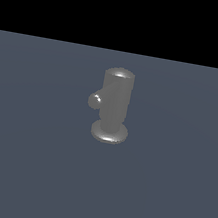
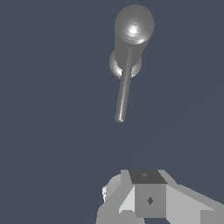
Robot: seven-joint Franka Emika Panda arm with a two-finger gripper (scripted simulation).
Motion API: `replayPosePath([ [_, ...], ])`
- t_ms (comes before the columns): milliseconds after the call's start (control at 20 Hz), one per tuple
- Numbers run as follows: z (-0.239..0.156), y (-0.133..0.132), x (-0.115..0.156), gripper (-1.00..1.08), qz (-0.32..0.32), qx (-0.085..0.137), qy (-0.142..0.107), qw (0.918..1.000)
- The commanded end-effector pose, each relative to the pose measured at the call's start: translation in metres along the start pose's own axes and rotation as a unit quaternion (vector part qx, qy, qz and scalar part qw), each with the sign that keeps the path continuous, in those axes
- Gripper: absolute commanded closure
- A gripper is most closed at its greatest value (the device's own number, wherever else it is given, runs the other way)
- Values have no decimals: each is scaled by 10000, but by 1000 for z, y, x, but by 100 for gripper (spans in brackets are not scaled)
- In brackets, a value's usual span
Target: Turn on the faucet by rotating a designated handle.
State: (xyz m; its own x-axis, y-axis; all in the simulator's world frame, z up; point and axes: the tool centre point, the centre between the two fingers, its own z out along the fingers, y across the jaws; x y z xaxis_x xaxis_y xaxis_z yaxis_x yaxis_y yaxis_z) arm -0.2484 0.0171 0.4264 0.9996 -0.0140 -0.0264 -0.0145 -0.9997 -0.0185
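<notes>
With the faucet (image 1: 114,107) upright at frame centre, its handle (image 2: 124,89) untouched, the gripper (image 2: 146,199), whose jaw spread I cannot tell, should approach the rod's tip, pushing sideways for leverage

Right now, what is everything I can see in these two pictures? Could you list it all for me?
faucet: one, dull grey metal, an upright cylinder with a domed top on a wider round base, standing alone on the floor.
handle: one, grey, a slim straight rod with a rounded tip, sticking out sideways from the cylinder; in the exterior view only its tip shows, at that view's left of the cylinder.
floor: one, flat slate blue, under the faucet.
background: one, plain black band above the floor in the exterior view.
tool: one, pale grey with a dark patch, seen only in the wrist view, apart from the handle; whether open or shut cannot be told.
</notes>
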Motion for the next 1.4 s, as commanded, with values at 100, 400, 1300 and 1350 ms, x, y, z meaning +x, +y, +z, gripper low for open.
replayPosePath([
  [100, 32, -8, 5, 108, 116, -14, 21, 9999],
  [400, 82, -19, 14, 108, 294, -34, 55, 9995],
  [1300, 192, -44, 42, 108, 667, -72, 129, 9977],
  [1350, 194, -45, 43, 108, 677, -73, 131, 9976],
])
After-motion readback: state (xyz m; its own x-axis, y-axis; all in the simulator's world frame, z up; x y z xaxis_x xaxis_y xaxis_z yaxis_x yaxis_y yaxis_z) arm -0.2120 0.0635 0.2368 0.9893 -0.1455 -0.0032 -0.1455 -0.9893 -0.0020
